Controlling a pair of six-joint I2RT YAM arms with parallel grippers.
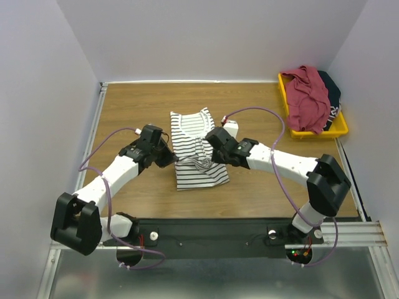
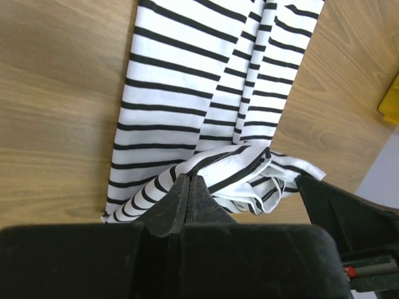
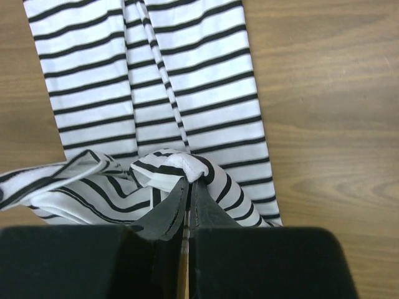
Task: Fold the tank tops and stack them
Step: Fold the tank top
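Note:
The white tank top with thin black stripes (image 1: 190, 134) lies on the wooden table, its near part lifted and bunched between the two arms. My left gripper (image 1: 173, 159) is shut on the tank top's left edge (image 2: 206, 162). My right gripper (image 1: 213, 156) is shut on a bunched hem of the tank top (image 3: 187, 167). The striped cloth (image 3: 149, 93) lies flat beyond both grippers. The maroon-red tank top (image 1: 308, 96) and the dark navy one (image 1: 330, 90) lie heaped in the yellow bin.
The yellow plastic bin (image 1: 312, 132) stands at the back right corner of the table (image 1: 124, 112). White walls close in the table on three sides. A metal rail runs along the near edge under the arm bases.

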